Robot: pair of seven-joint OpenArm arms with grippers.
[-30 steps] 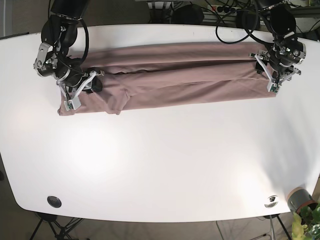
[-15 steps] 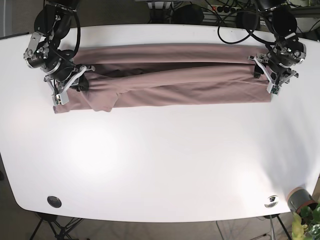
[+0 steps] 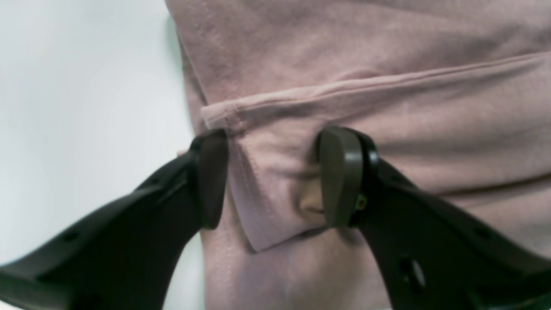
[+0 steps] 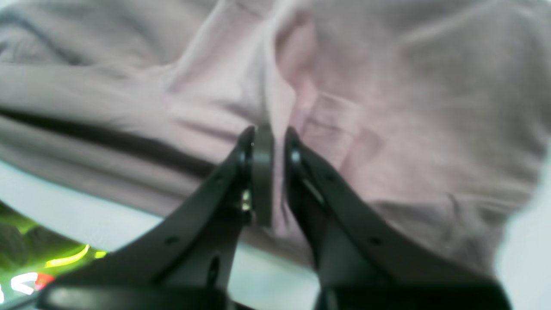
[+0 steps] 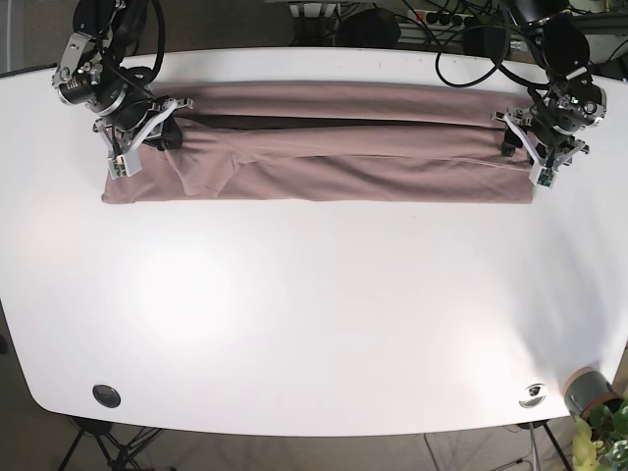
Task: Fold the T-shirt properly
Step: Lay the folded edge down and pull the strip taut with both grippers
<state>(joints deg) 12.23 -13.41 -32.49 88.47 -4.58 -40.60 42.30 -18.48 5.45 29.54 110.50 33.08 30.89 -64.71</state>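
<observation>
The T-shirt (image 5: 324, 147) lies as a long band across the far side of the desk (image 5: 314, 314), its long axis running between the right tool (image 4: 275, 172), pinched on one end, and the left tool (image 3: 275, 181), spread apart astride the other end's hem.

We seem to be in a robotics lab or test room. A large white table (image 5: 314, 324) with rounded corners fills the base view, standing on a black tripod-like leg (image 5: 98, 442) visible below its near left corner. Beyond the table's far edge, black cables and a power strip (image 5: 442, 18) lie tangled. A potted plant (image 5: 603, 432) sits off the table's near right corner.
</observation>
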